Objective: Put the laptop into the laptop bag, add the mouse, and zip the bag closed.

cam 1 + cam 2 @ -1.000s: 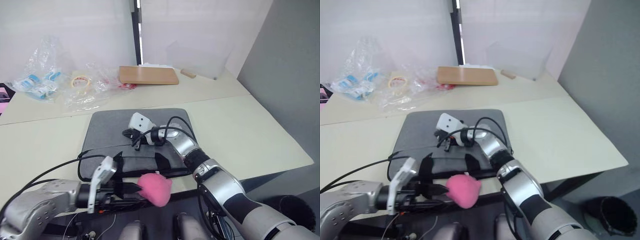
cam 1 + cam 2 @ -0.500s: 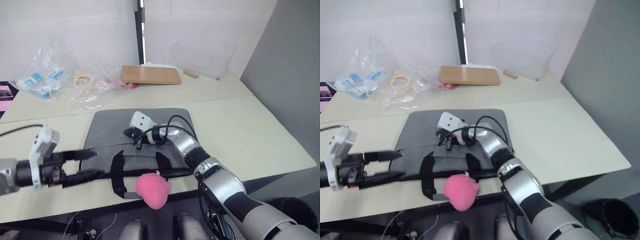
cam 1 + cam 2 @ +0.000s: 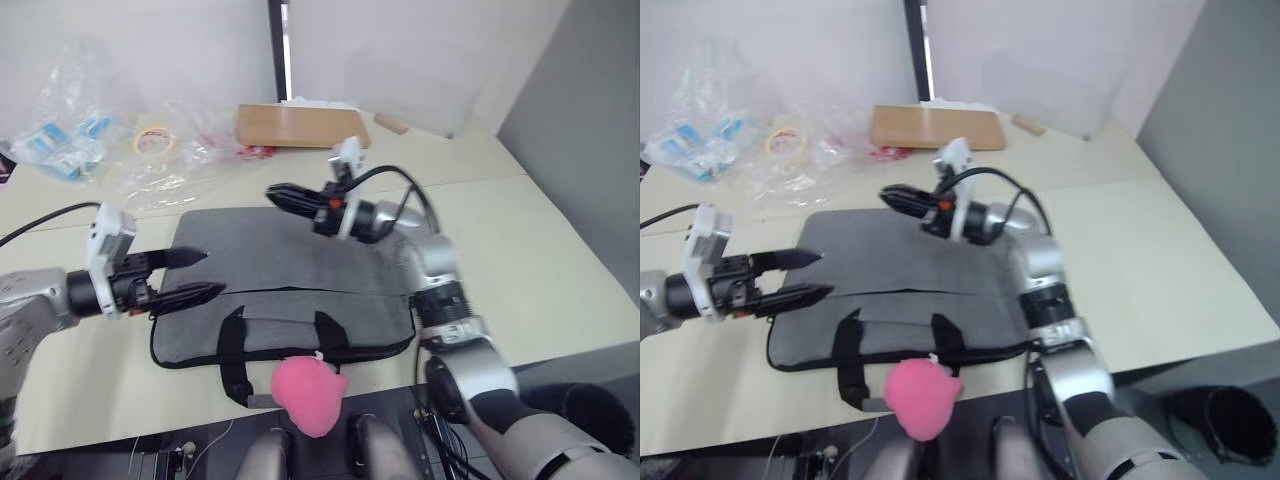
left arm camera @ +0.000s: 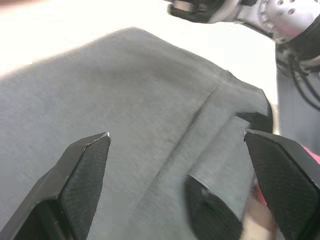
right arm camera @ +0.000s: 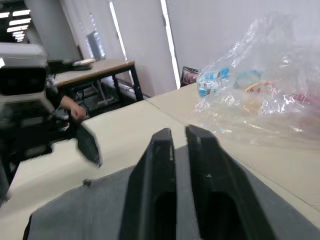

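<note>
The grey laptop bag [image 3: 290,275] lies flat on the table, its black handles [image 3: 238,345] toward the front edge and a dark zipper line [image 3: 310,291] running across it. My left gripper [image 3: 197,275] is open, raised well above the bag's left side, and its fingertips [image 4: 87,160] straddle bare grey fabric in the left wrist view. Raised above the bag's far part, my right gripper [image 3: 283,194] is shut and holds nothing; its fingers [image 5: 162,165] lie close together. The laptop and the mouse are out of view.
A pink plush toy [image 3: 308,392] sits at the table's front edge, just before the handles. A brown wooden board [image 3: 295,125], a tape roll [image 3: 153,143] and crumpled plastic bags [image 3: 160,175] lie at the back. The table's right edge [image 3: 590,300] drops off.
My left gripper left the plush toy and swung out to the bag's left side, now open. My right gripper lifted off the bag's middle and rose toward the back. The camera shifted.
</note>
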